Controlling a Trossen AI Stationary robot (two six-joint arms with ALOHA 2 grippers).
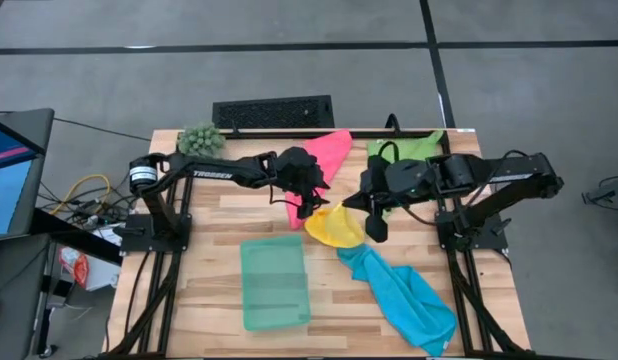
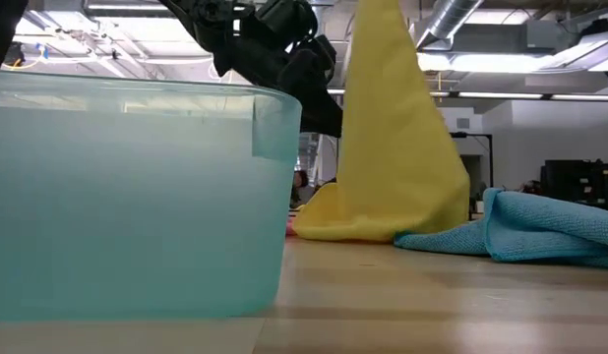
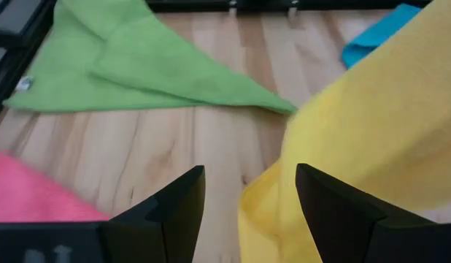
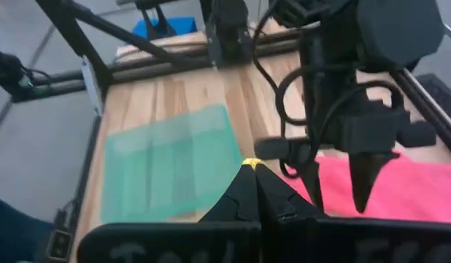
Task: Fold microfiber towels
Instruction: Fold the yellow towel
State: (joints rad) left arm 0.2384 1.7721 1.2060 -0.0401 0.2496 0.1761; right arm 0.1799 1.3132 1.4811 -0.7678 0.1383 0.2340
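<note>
The yellow towel (image 1: 336,228) hangs in a tall cone (image 2: 393,128) at the table's middle, with my right gripper (image 1: 374,232) shut on its top. My left gripper (image 1: 307,208) hovers open just left of it; in its wrist view the fingers (image 3: 185,201) stand on either side of the yellow towel's hanging edge (image 3: 266,212). Farther back, the pink towel (image 1: 324,155) and the green towel (image 1: 409,148) lie flat on the table. At the near right, the blue towel (image 1: 404,295) lies crumpled. My right gripper pinches the yellow towel between its shut fingertips; only a sliver of yellow (image 4: 249,162) shows at the tips. The fingers slant down from the table's right side. The cloth hangs slack below them, its lower end (image 2: 353,224) bunched on the table. Whether my left gripper touches the towel, I cannot tell.
A pale teal tray (image 1: 274,283) stands near the front edge, left of the blue towel. A spiky green plant ball (image 1: 201,138) sits at the far left corner. Bare wood (image 1: 229,215) lies between the tray and my left arm.
</note>
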